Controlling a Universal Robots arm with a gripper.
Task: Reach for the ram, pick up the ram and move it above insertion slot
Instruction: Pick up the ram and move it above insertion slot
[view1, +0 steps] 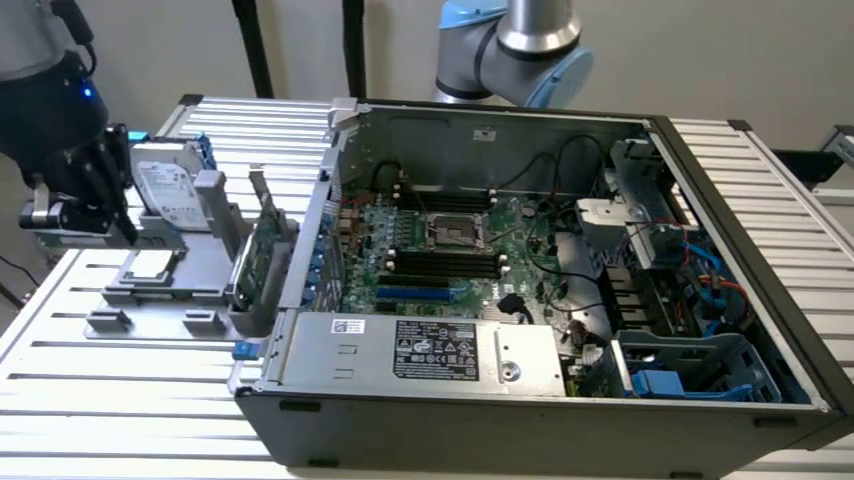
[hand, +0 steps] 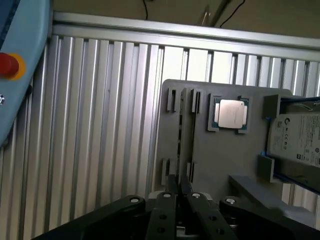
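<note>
Fingers (hand: 172, 187) of the gripper (view1: 80, 230) press close and seem to pinch the ram (view1: 70, 238), over the gray tray's (hand: 220, 155) edge at the exterior view's left. Hold it tight and level, clear of the drive (view1: 167, 190). Two rams, one gripper, one chip (hand: 231, 114), one drive.

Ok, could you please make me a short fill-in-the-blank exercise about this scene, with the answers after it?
1. The gripper is at the grey tray, on the exterior view's ___ of the computer case.
2. The motherboard inside the case is ___ in colour.
3. On the tray, the hard drive stands ___, while the processor chip lies flat.
Answers: left; green; upright.
</note>
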